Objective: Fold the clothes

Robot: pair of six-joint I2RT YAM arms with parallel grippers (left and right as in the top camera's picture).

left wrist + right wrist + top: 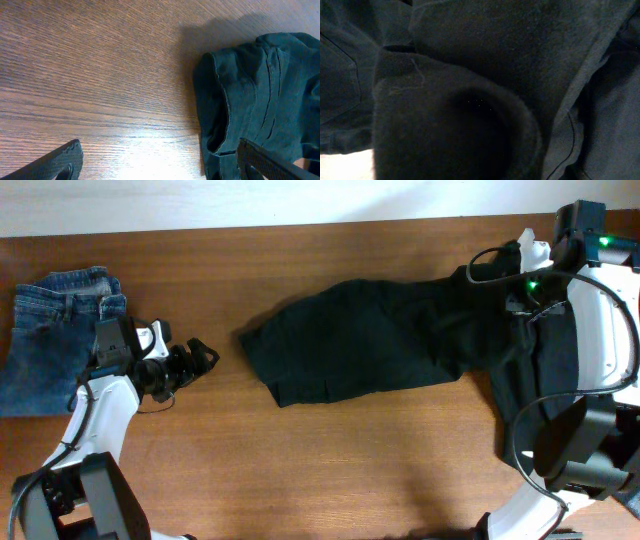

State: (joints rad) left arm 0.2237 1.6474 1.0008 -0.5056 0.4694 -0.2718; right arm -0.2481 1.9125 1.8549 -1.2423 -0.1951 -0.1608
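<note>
The black garment (350,340) is matte, rumpled and seamed like trousers. It stretches from the middle of the table (350,470) toward its far right corner. Faded blue jeans (55,330) lie folded at the left edge. Between them the left tool (200,360) hovers wide and empty. The right tool (497,272) is buried in black cloth, and I cannot tell its grip.
</note>
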